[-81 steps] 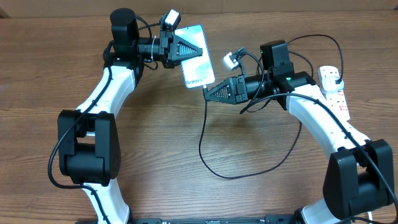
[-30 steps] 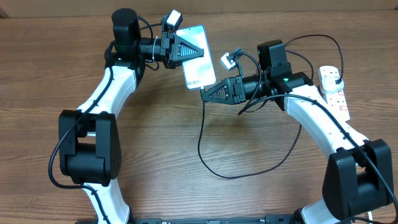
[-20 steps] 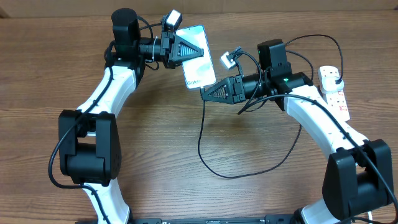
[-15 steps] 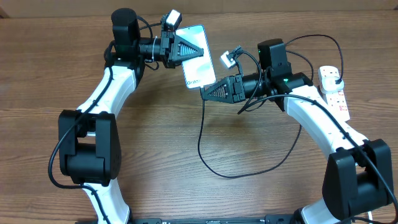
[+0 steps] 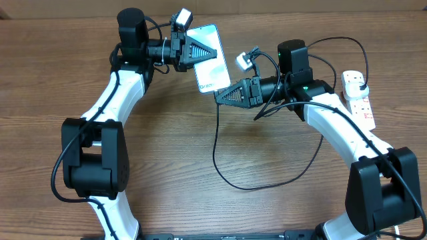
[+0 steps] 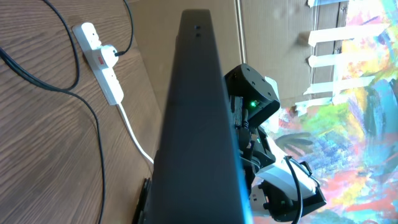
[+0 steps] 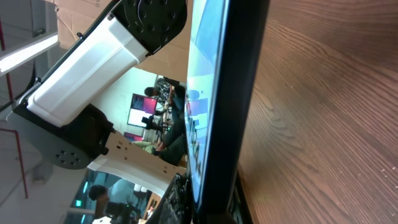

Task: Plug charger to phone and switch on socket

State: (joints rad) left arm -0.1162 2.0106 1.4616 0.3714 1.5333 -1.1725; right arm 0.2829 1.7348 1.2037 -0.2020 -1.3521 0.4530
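Observation:
My left gripper (image 5: 215,55) is shut on the phone (image 5: 208,70) and holds it above the table, lit screen up and dark text at its lower end. In the left wrist view the phone's black edge (image 6: 193,124) fills the middle. My right gripper (image 5: 217,97) is shut on the charger connector and its tip meets the phone's lower end. In the right wrist view the phone's end (image 7: 233,93) sits between my fingers (image 7: 180,199); the connector itself is hidden. The black charger cable (image 5: 215,150) loops over the table to its plug (image 5: 361,83) in the white socket strip (image 5: 361,101).
The socket strip lies at the table's right edge and also shows in the left wrist view (image 6: 102,68) with its white cord (image 6: 134,134). The cable loop (image 5: 267,185) lies on the wood between the two arms.
My right gripper has moved slightly up and left with the connector, closing onto the phone's lower end. The left gripper and phone have shifted only a little.

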